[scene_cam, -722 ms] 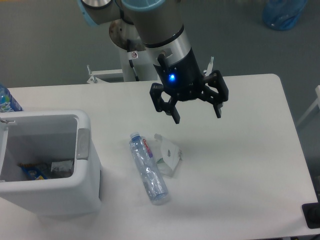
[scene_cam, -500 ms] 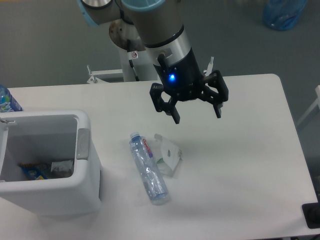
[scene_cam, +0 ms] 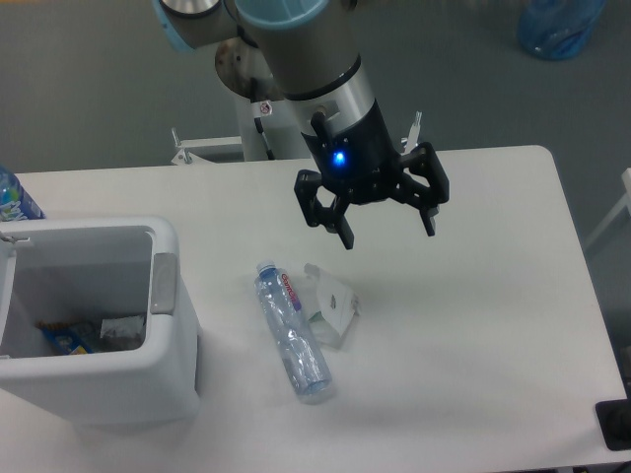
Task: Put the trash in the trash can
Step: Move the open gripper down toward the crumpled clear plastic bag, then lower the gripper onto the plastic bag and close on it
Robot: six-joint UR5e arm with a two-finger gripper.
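The crushed clear plastic bottle (scene_cam: 292,331) with a red-and-white label lies flat on the white table, just right of the bin. Touching its right side is the folded white carton scrap (scene_cam: 332,304) with green marks. The trash can (scene_cam: 168,325), a white rectangular bin with a grey side tab, stands at the table's left front and holds a few wrappers. My gripper (scene_cam: 387,234) hangs open in the air above and to the right of the carton, with nothing between its fingers.
A blue-labelled bottle (scene_cam: 14,197) shows at the far left edge behind the bin. A blue bag (scene_cam: 558,27) lies on the floor at the top right. A black object (scene_cam: 614,425) sits at the table's front right corner.
The gripper has stayed where it was; the bottle, carton and bin have not moved.
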